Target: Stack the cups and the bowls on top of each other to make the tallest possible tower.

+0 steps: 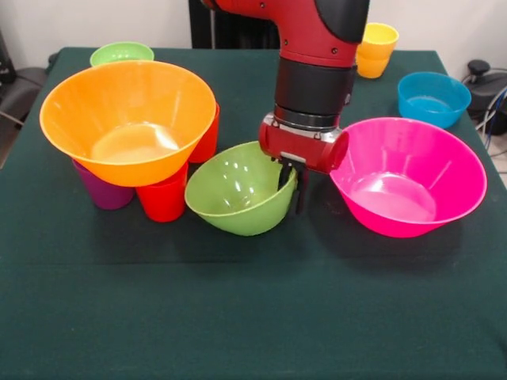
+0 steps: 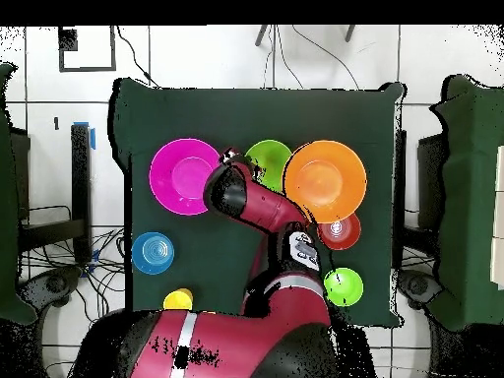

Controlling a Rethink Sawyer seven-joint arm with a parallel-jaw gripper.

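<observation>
My gripper [image 1: 292,190] is shut on the right rim of the medium light green bowl [image 1: 238,190], one finger inside and one outside. The bowl is tilted towards the left. It also shows in the overhead view [image 2: 268,162], where the arm hides the gripper. The large yellow-orange bowl [image 1: 127,119] rests on top of a purple cup [image 1: 103,192], a red cup [image 1: 163,199] and a red-orange cup [image 1: 208,136] behind it. The large pink bowl [image 1: 408,176] stands upright just right of the gripper.
The small blue bowl [image 1: 432,98] stands behind the pink bowl. A yellow cup [image 1: 379,36] sits on an orange piece [image 1: 372,65] at the back. The small green bowl [image 1: 121,53] is at the back left. The green cloth's front half [image 1: 253,317] is bare.
</observation>
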